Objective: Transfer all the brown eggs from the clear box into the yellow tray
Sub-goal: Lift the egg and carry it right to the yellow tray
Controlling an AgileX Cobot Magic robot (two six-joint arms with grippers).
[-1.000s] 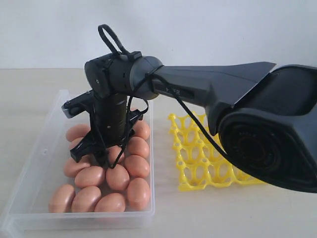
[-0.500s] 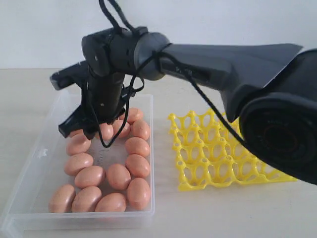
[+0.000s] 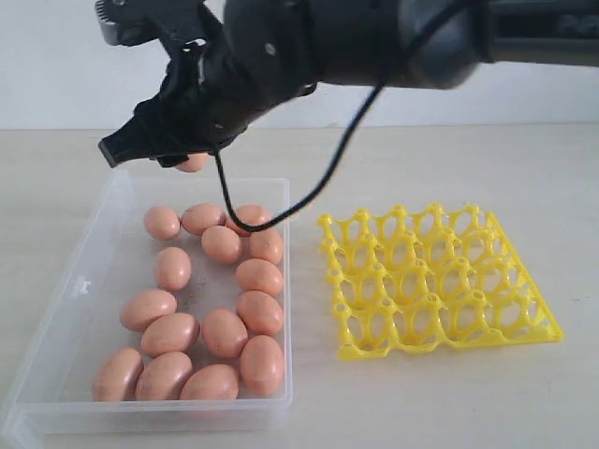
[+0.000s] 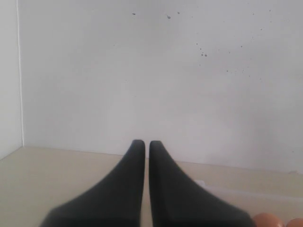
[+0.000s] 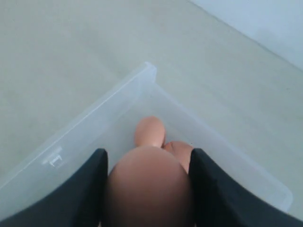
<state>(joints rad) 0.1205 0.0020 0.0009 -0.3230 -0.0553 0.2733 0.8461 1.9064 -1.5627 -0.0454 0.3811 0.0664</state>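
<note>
My right gripper (image 3: 180, 155) hangs above the far end of the clear box (image 3: 82, 282), shut on one brown egg (image 3: 193, 164). The right wrist view shows that egg (image 5: 149, 187) filling the gap between the two dark fingers (image 5: 90, 189) of the right gripper (image 5: 148, 152), with the box corner (image 5: 94, 118) and two more eggs (image 5: 149, 131) below. Several brown eggs (image 3: 225, 332) lie loose in the box. To its right lies the yellow tray (image 3: 426, 348), with no egg in its cups. My left gripper (image 4: 147, 142) is shut, empty, and shows only in its own wrist view.
The box and the tray lie side by side on a pale tabletop (image 3: 421, 168), with a white wall behind. The right arm (image 3: 374, 37) spans the top of the exterior view, and a black cable loop (image 3: 281, 210) hangs down from it over the box.
The right gripper has risen out of the box with an egg between its fingers, moving up and towards the box's far end. The eggs that it covered now show.
</note>
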